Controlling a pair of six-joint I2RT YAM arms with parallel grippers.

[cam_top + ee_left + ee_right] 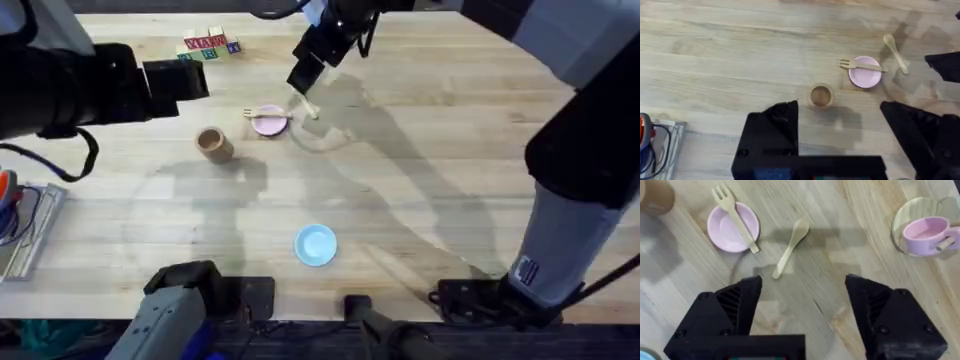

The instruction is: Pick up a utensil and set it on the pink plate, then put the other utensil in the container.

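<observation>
Table (850,210): pale wood, visible grain, matt. Fork (735,216) and spoon (790,247): light unfinished wood, smooth. Pink plate (722,232): smooth, faint sheen, plastic-like. Container (820,95): tan, cork- or wood-like, matt. Right gripper (802,312) fingers (730,307): black matt plastic, ribbed.

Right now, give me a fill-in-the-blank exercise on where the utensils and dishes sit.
1. The wooden fork lies across the ____ plate.
2. The wooden spoon lies on the ____, beside that plate.
3. The tan container holds ____.
4. The right pincer hovers ____ above the spoon.

Missing words: pink; table; nothing; open
</observation>
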